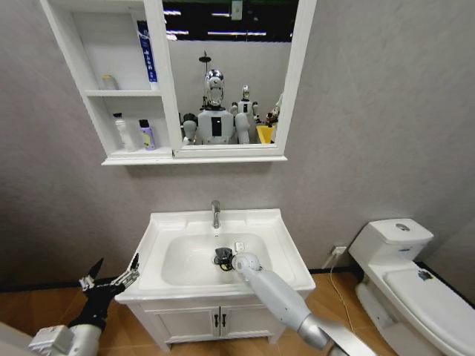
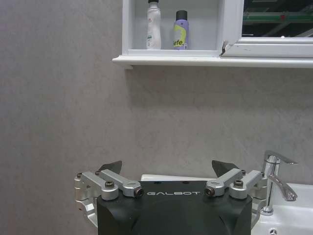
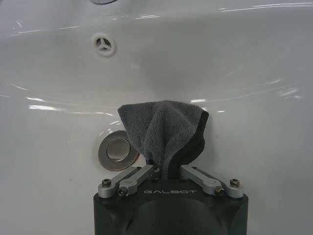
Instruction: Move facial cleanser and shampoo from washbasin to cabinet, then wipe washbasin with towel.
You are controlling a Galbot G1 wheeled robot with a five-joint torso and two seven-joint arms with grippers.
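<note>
My right gripper (image 3: pixel 166 171) is shut on the grey towel (image 3: pixel 164 132) and holds it down in the washbasin (image 3: pixel 244 73) bowl, just beside the metal drain (image 3: pixel 117 149). The head view shows that arm reaching over the washbasin's (image 1: pixel 286 245) front rim to the towel (image 1: pixel 223 257). My left gripper (image 1: pixel 111 276) hangs open and empty off the basin's left front corner. A white bottle (image 1: pixel 121 132) and a purple bottle (image 1: pixel 147 135) stand on the lowest shelf of the cabinet (image 1: pixel 93 111), and a blue tube (image 1: pixel 146 52) stands higher up. Which are the facial cleanser and shampoo I cannot tell.
A chrome tap (image 1: pixel 215 213) rises behind the bowl. The mirror (image 1: pixel 230 74) adjoins the cabinet's right side. A white toilet (image 1: pixel 401 274) stands to the right, and a two-door vanity (image 1: pixel 215 320) sits below the basin. Grey wall lies behind.
</note>
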